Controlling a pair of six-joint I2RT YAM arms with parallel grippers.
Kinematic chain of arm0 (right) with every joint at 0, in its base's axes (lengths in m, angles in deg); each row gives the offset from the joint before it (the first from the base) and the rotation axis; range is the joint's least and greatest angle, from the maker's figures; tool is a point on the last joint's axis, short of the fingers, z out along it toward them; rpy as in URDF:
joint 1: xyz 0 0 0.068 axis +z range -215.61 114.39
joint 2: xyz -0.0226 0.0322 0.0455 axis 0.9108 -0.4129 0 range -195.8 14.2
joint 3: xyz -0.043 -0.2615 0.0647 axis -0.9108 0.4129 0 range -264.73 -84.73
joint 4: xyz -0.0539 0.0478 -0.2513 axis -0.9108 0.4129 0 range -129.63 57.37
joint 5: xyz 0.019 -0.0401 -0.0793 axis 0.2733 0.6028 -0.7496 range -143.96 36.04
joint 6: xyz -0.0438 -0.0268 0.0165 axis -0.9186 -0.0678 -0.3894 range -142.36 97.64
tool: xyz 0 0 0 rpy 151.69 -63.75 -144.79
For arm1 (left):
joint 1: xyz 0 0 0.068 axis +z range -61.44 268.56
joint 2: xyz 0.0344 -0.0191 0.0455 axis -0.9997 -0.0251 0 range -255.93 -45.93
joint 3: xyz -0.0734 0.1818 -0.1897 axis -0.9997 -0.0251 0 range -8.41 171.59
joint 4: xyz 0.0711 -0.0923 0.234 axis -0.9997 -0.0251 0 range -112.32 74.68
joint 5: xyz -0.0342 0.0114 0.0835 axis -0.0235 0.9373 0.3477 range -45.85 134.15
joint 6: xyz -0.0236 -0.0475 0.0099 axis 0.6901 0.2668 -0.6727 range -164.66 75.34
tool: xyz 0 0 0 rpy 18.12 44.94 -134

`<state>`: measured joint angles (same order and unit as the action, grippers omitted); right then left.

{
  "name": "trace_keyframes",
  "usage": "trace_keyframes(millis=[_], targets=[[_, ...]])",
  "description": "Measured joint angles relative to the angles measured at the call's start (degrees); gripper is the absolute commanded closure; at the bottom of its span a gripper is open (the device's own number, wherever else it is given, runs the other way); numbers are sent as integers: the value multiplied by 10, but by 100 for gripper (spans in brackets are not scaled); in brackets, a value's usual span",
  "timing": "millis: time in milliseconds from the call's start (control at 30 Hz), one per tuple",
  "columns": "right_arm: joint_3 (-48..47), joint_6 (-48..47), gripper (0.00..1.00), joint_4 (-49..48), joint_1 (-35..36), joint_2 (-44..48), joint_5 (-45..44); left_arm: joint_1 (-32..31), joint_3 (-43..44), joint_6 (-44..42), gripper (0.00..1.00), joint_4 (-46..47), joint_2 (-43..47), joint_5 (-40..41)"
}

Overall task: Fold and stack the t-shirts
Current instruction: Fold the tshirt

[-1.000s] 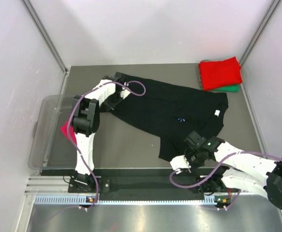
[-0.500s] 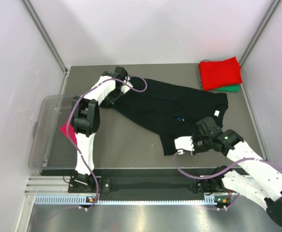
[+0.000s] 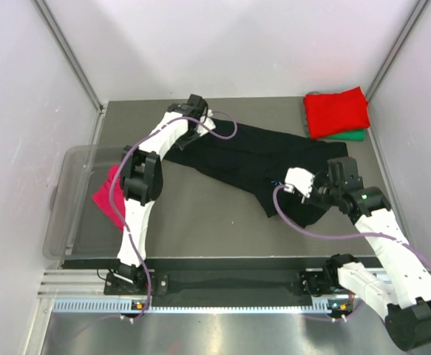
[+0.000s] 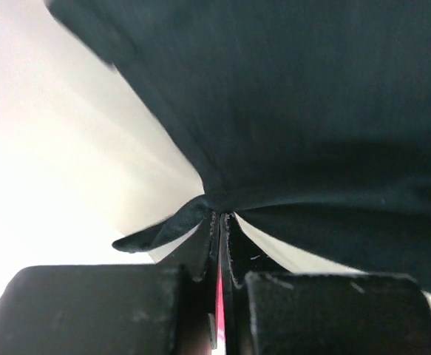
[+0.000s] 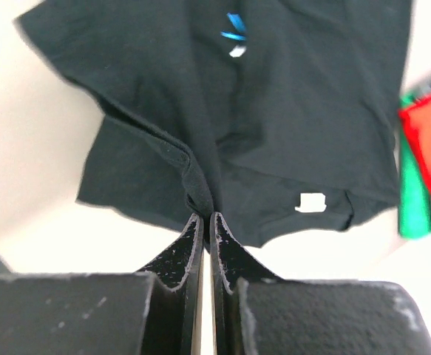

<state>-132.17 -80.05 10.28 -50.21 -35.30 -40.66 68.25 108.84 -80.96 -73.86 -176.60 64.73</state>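
Matte grey tabletop [image 3: 200,214] between plain white walls. Upper centre: left gripper [image 4: 220,218] clamped on an edge of the soft black cloth t-shirt [image 3: 237,159]. Centre right: right gripper [image 5: 202,218] pinched shut on a bunched fold of it. Limp, creased, spread across mid-table. Likely to slip free or fold crooked if pulled unevenly. Upper right: folded red t-shirt [image 3: 336,111] atop green t-shirt [image 3: 352,135].

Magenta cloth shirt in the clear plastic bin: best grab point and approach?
Likely the magenta shirt's exposed crumpled fold, from straight above: the clear bin's walls block side entry, and bunched cloth offers a ridge to pinch.
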Motion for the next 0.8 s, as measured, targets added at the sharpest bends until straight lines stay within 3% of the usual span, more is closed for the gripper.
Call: trace_keyframes(millis=[200, 433, 800], targets=[[-24, 36, 100, -50, -52, -57, -3, -5, 85, -16, 100, 16, -61, 6], [-92, 71, 100, -116, -132, -179, 1, -5, 95, -33, 100, 47, -76, 24], [-191, 111, 100, -182, -143, -344, 2, -6, 95, -65, 100, 115, -79, 39]])
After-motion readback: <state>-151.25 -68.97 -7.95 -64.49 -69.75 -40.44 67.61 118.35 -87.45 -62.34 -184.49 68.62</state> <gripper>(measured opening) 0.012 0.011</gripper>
